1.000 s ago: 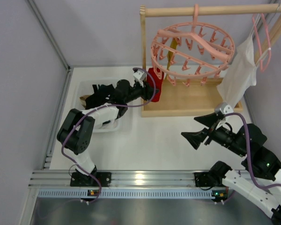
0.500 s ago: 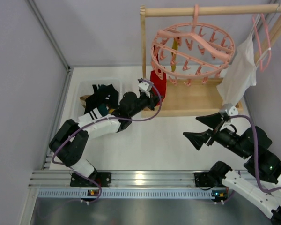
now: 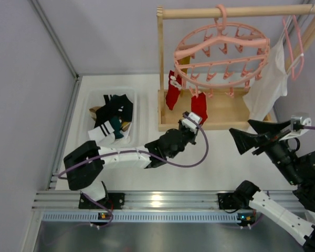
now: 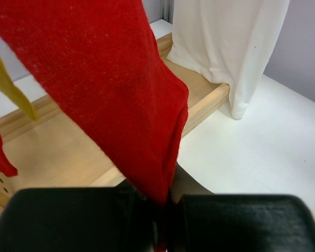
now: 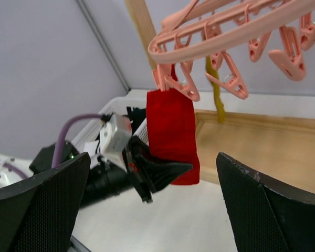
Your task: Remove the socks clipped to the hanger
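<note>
The pink ring hanger hangs by its hook from the wooden bar. A red sock is clipped to its near rim, and my left gripper is shut on the sock's lower end. The left wrist view shows that red sock pinched between the black fingers. A second red sock and a mustard sock hang further left. My right gripper is open and empty, right of the rack. In its view the held sock hangs from a peg.
A white bin at the left holds black-striped, teal and white socks. The wooden rack base and post stand behind. A large white garment hangs on a thin pink hanger at the right.
My left gripper has moved right and nearer, drawing the red sock with it. The ring hanger has tilted and swung. My right gripper has moved right and turned.
</note>
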Robot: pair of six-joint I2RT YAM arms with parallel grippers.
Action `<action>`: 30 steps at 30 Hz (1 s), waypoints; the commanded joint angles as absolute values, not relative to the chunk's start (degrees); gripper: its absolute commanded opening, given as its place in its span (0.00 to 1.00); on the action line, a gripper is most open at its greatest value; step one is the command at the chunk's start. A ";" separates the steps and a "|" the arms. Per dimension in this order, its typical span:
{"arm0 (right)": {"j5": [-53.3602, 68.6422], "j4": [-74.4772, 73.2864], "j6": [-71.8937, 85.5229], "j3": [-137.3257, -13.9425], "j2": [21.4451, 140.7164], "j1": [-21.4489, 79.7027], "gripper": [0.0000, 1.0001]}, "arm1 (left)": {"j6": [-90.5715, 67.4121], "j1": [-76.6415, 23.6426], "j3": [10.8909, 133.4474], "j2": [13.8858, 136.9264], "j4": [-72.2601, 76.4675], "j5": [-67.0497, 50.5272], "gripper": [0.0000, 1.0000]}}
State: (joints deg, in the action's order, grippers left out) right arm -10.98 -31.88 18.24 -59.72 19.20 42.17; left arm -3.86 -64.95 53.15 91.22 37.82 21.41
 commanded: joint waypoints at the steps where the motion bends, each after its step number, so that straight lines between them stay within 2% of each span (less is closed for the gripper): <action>1: -17.38 -35.59 18.02 -65.73 23.11 41.57 0.99 | 3.07 -70.38 59.84 95.26 36.74 34.86 0.00; 6: -24.60 -44.98 14.95 -77.24 32.24 41.66 1.00 | 9.73 -75.23 67.93 102.47 35.07 45.16 0.00; 10: -25.31 -52.46 11.79 -88.38 41.90 41.57 0.90 | 16.34 -78.65 76.44 108.18 35.07 53.42 0.00; 13: -25.13 -55.27 10.20 -93.23 48.41 41.57 0.80 | 18.28 -79.80 78.39 110.65 35.16 54.84 0.00; 17: -26.28 -56.25 7.12 -95.89 55.10 41.66 0.68 | 18.19 -80.24 79.28 111.62 35.16 54.49 0.00; 30: -29.62 -53.27 5.54 -97.64 66.53 41.66 0.58 | 18.19 -80.51 80.51 113.12 35.07 54.58 0.00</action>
State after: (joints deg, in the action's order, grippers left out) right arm -27.59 -53.89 6.46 -94.39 65.34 42.17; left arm 17.32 -79.99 78.56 112.40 34.52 53.82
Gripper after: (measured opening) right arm 0.587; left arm 0.026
